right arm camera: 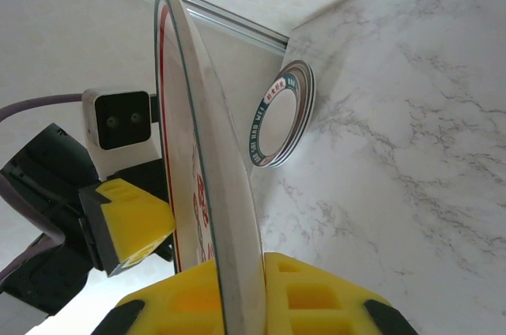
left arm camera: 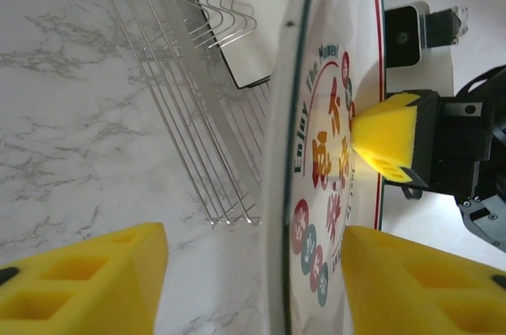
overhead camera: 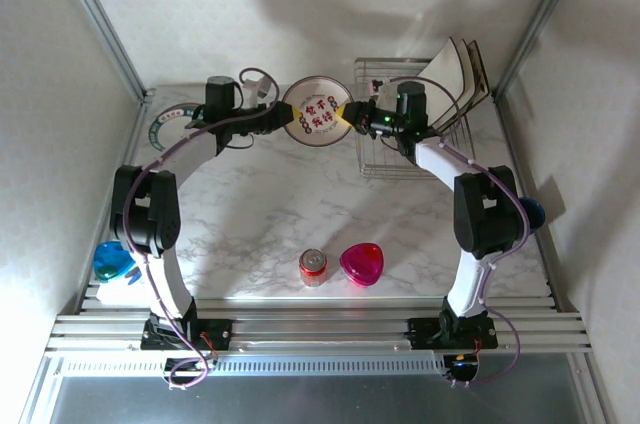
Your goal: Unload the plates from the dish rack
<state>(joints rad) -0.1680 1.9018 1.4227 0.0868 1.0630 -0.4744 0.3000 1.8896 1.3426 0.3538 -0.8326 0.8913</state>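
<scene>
Here, the round plate (overhead camera: 316, 114) hangs in the air left of the dish rack (overhead camera: 380, 159), its right rim clenched by the right gripper (overhead camera: 347, 115); the left gripper (overhead camera: 284, 116) straddles the left rim, unclamped; it should close firmly before the right one releases.

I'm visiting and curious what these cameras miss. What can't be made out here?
- Top view: the blue object behind the right arm, mostly covered by it.
- Top view: the label on the red drink can, too small.
- Top view: how many square cream plates stand in the silver wire dish rack; they overlap.
- Right wrist view: the round white motif plate pattern, turned edge-on.
</scene>
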